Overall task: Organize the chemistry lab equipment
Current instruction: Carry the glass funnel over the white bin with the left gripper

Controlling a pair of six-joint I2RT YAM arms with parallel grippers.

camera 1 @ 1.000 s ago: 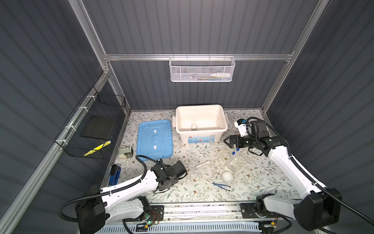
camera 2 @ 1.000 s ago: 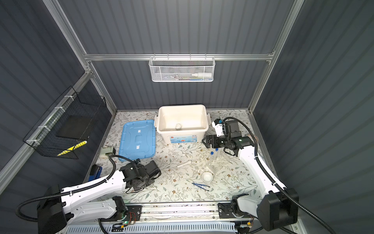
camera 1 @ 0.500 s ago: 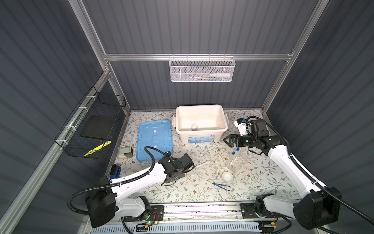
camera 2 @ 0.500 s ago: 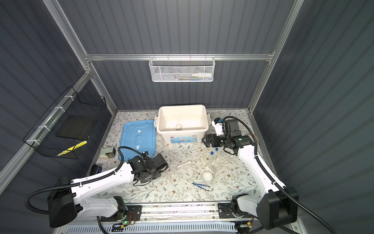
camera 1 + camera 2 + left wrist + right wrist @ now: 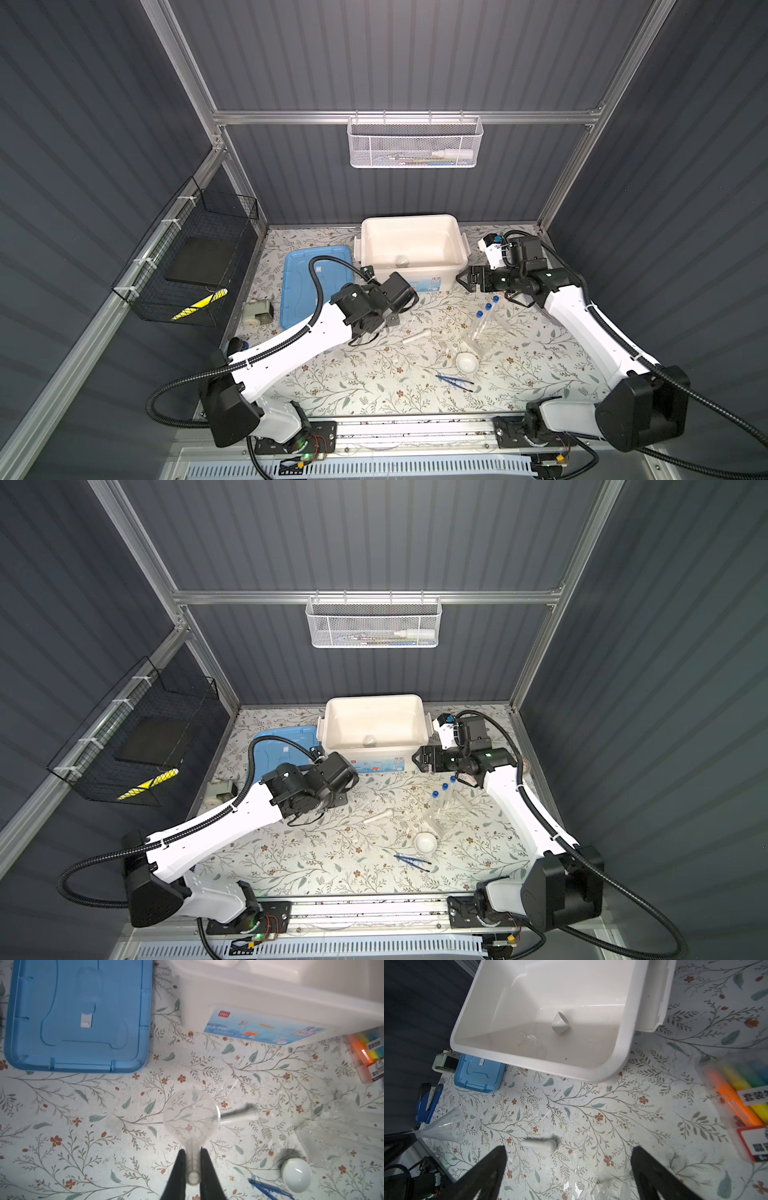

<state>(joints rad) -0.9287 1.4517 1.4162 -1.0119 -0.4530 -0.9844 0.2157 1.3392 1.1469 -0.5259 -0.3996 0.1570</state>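
My left gripper (image 5: 192, 1160) is shut on the stem of a clear funnel (image 5: 191, 1118), held above the mat in front of the white bin (image 5: 409, 217); the funnel (image 5: 444, 1128) also shows in the right wrist view. In both top views this gripper (image 5: 386, 322) hangs left of the white pestle (image 5: 417, 336). A white dish (image 5: 466, 363) and dark blue tweezers (image 5: 455, 382) lie further forward. Three blue-capped tubes (image 5: 487, 309) stand in a clear rack (image 5: 342, 1132). My right gripper (image 5: 566, 1159) is open and empty over the mat, near the bin's right front corner (image 5: 463, 280). Inside the bin lie another dish (image 5: 560, 1022) and clear glassware (image 5: 531, 1043).
A blue lid (image 5: 307, 282) lies flat left of the bin. A pack of coloured markers (image 5: 741, 1097) sits to the bin's right. A blue-and-black stapler (image 5: 428, 1103) and a small grey device (image 5: 257, 312) rest by the left wall.
My left arm has swung from the front left toward the bin, carrying the funnel back and to the right. The right arm has moved slightly back and left.
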